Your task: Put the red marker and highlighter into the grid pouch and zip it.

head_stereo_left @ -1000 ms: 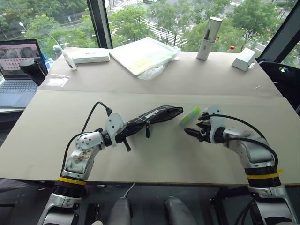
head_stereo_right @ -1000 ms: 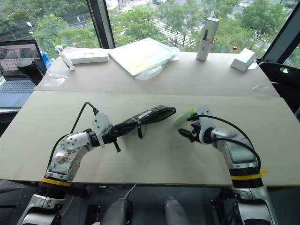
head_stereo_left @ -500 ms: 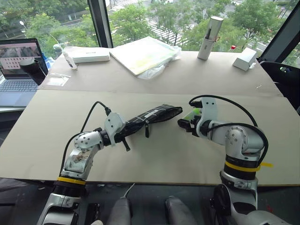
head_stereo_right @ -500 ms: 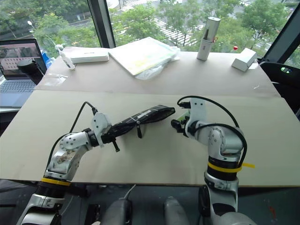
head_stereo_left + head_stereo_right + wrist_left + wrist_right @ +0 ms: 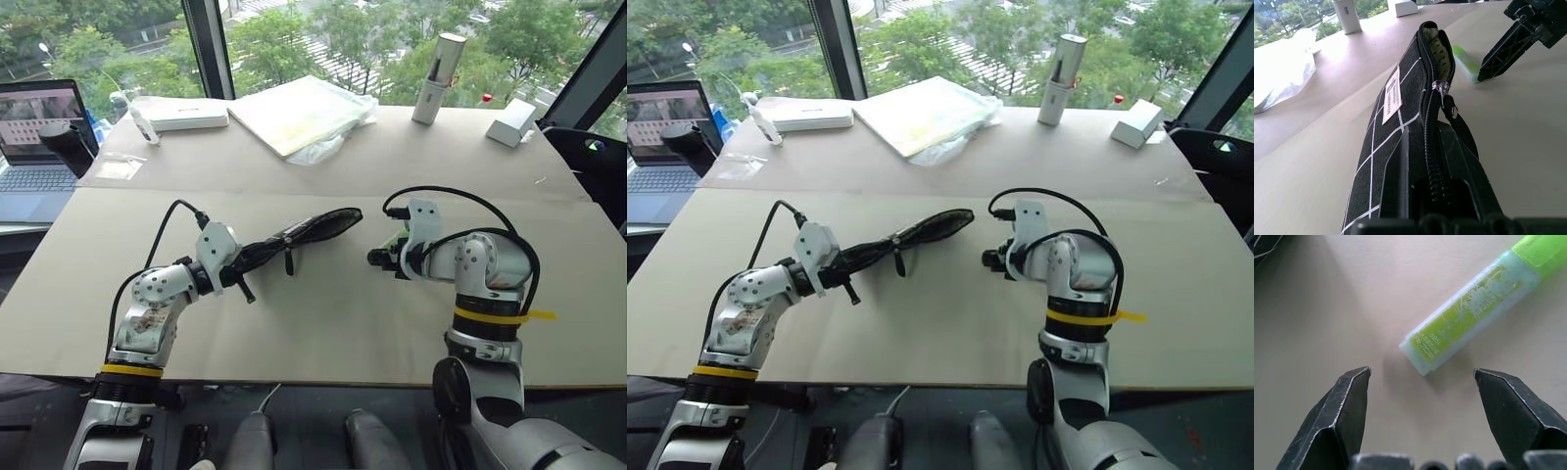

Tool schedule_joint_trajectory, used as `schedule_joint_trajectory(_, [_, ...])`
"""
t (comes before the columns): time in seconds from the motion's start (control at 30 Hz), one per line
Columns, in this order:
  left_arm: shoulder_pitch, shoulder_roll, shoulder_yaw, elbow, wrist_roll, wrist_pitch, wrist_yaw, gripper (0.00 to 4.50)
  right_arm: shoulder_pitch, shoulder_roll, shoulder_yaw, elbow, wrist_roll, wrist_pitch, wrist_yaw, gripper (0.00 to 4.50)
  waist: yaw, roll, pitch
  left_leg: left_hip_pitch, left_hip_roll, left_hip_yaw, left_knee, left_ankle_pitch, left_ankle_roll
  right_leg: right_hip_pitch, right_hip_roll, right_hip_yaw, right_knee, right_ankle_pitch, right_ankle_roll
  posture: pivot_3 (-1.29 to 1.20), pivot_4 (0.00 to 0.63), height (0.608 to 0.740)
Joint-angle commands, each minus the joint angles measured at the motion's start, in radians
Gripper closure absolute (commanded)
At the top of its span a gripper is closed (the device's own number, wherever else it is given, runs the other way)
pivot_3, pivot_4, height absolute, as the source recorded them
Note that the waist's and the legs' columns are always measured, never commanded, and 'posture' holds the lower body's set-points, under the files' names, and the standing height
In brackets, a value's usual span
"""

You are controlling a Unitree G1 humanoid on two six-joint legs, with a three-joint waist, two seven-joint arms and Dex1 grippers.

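Table point(image 5: 323, 323) | left gripper point(image 5: 233, 278) clamps grid pouch point(image 5: 312, 228) | right gripper point(image 5: 1420, 382) spread wide over highlighter point(image 5: 1474, 308)

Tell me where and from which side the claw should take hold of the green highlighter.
Grip the highlighter across its slim barrel, near the middle, coming from above. It lies flat on the table, apart from the grid pouch, so its long sides are free. The right claw is open just short of its butt end.

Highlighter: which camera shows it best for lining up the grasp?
The right wrist view: the highlighter lies close up, just beyond the open right gripper. The left wrist view shows it beside the grid pouch; the head views show a green sliver.
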Motion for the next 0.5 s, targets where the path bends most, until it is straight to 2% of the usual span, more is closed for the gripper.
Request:
schedule_joint_trajectory(0.03, [0.004, -0.007, 0.011, -0.036, -0.013, -0.014, 0.012, 4.50, -0.046, 0.024, -0.017, 0.032, -0.026, -0.054, -0.027, 0.74, -0.003, 0.000, 0.000, 0.000, 0.000, 0.000, 0.000, 0.000, 0.000, 0.000, 0.000, 0.000, 0.000, 0.000, 0.000, 0.00, 0.150, 0.738])
schedule_joint_trajectory(0.33, [0.014, -0.017, 0.009, -0.040, -0.011, -0.016, 0.017, 4.50, -0.056, 0.033, -0.034, 0.169, -0.085, -0.220, -0.113, 0.74, -0.008, 0.000, 0.000, 0.000, 0.000, 0.000, 0.000, 0.000, 0.000, 0.000, 0.000, 0.000, 0.000, 0.000, 0.000, 0.00, 0.150, 0.738])
schedule_joint_trajectory(0.5, [0.012, -0.022, 0.008, -0.034, -0.011, -0.018, 0.017, 4.50, -0.064, 0.052, -0.076, 0.319, -0.103, -0.346, -0.189, 0.74, -0.010, 0.000, 0.000, 0.001, 0.000, 0.000, 0.000, 0.000, 0.000, 0.001, 0.000, 0.000, 0.000, 0.000, 0.000, 0.00, 0.150, 0.738])
